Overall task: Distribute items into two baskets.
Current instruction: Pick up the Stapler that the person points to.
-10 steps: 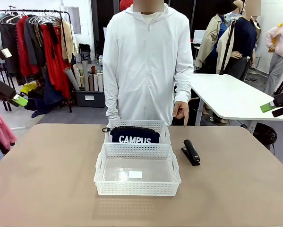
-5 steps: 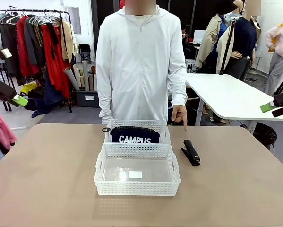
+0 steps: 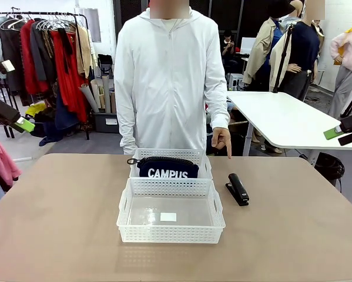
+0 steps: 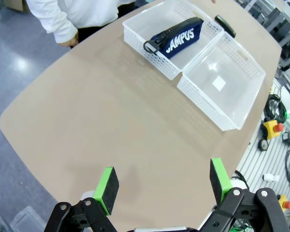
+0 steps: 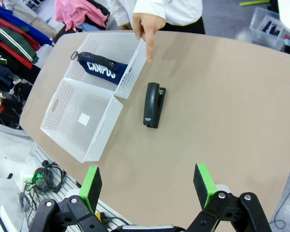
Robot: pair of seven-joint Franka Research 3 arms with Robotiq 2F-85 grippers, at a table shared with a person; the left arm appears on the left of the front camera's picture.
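Pouch lies in the far basket, its CAMPUS lettering facing the robot. That basket touches the near basket at its 12 o'clock, and a small white label shows on the near one's floor. Stapler lies on the table at the near basket's 2 o'clock (just beside it, not touching). A person's hand points down at the stapler's 11 o'clock. Left gripper and right gripper hang above the table, jaws wide apart, holding nothing.
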